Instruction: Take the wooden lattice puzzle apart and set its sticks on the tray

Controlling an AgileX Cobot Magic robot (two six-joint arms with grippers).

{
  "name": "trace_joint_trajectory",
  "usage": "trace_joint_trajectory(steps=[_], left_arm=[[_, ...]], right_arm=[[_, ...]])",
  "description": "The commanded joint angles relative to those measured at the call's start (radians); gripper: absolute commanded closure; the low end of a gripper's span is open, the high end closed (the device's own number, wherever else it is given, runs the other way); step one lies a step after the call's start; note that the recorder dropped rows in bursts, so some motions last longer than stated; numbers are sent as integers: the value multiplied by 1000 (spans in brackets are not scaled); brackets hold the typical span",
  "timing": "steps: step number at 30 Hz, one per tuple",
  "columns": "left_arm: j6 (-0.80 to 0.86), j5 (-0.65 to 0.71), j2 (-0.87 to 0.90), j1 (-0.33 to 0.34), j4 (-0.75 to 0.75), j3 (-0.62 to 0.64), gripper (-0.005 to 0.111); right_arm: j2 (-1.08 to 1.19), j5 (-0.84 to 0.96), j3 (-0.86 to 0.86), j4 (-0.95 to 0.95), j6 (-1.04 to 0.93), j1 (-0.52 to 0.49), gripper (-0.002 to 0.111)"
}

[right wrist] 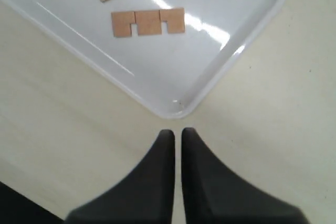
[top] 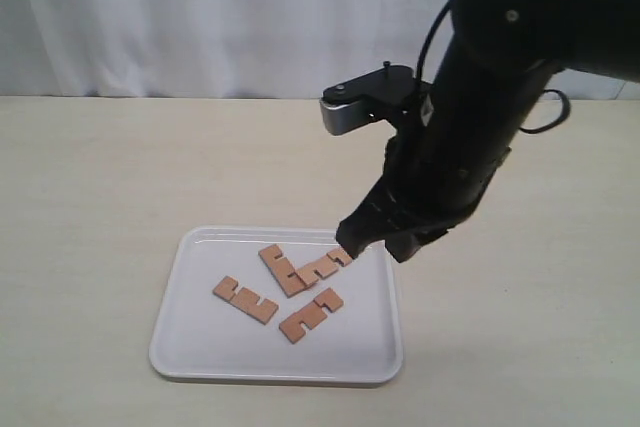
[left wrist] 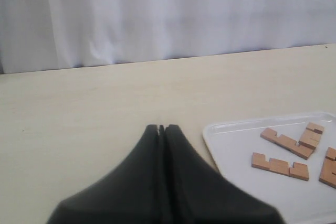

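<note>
No assembled lattice puzzle shows; its sticks lie apart, flat on the white tray (top: 200,342). One stick (top: 245,300) is at the left, one (top: 283,269) in the middle touches a third (top: 325,267), and another (top: 310,314) lies nearer the front. My right gripper (top: 372,245) hangs over the tray's far right corner. In the right wrist view, the right gripper (right wrist: 174,132) has only a thin slit between its fingers and holds nothing, just outside the tray's corner (right wrist: 176,109). My left gripper (left wrist: 161,128) is shut and empty over bare table beside the tray (left wrist: 236,150), and is out of the exterior view.
The tray sits on a pale beige table (top: 90,197) with a white curtain (top: 200,17) behind it. The right arm's black body (top: 480,117) rises above the tray's right side.
</note>
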Motion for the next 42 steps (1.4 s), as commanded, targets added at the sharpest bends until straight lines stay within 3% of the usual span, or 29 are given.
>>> trace_joint_trajectory(steps=[1, 8, 14, 20, 27, 29, 42], left_arm=[[-3, -11, -3, 0, -1, 2, 107], [-3, -11, -3, 0, -1, 2, 107], [-3, -11, -3, 0, -1, 2, 107], [-3, -11, -3, 0, -1, 2, 107], [-3, -11, -3, 0, -1, 2, 107], [-3, -11, -3, 0, -1, 2, 107], [-3, -11, -3, 0, -1, 2, 107]], right_arm=[[-121, 6, 103, 2, 57, -6, 104], [-327, -13, 250, 6, 67, -6, 104], [-532, -199, 403, 61, 67, -1, 104], [-696, -260, 514, 54, 63, -1, 104], [-892, -984, 855, -85, 63, -1, 104], [-892, -1087, 918, -86, 63, -1, 104], [-904, -1134, 1054, -95, 63, -1, 104]])
